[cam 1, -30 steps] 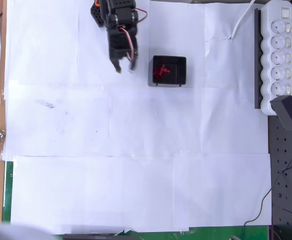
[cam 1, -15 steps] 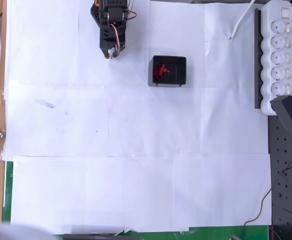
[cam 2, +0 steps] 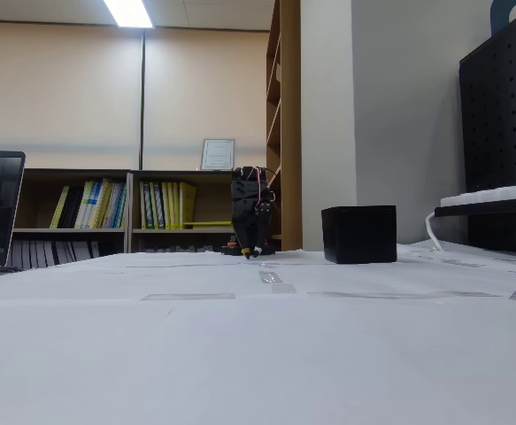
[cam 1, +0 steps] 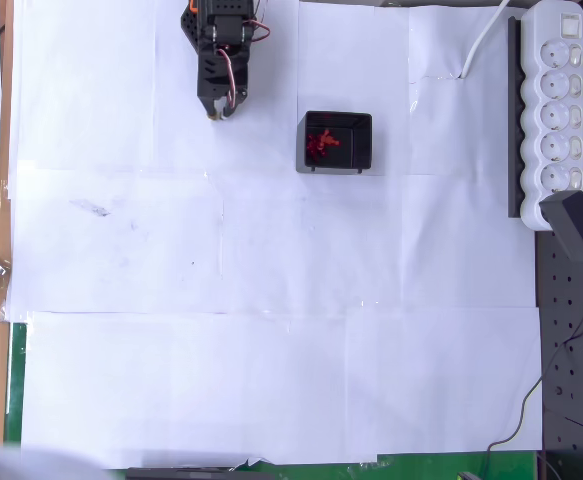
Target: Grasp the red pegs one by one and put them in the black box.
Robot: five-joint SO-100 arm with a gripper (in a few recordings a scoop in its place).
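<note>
Pegs [cam 1: 322, 142], red and heaped together, lie inside the black box [cam 1: 363, 128] in the upper middle of the overhead view. Left of it and apart, the claw [cam 1: 217, 113] points down at the paper-covered counter [cam 1: 271, 330], fingers clenched, holding nothing.

Red pegs [cam 1: 322, 142] in black box [cam 1: 359, 140]; white paper [cam 1: 271, 300]; white power strip [cam 1: 558, 100].

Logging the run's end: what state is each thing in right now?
red pegs: clustered inside the box.
black box: upright, open top, on the white paper.
end effector: left of the box in the overhead view, holding nothing; open or shut unclear.
power strip: one plug inserted.
</note>
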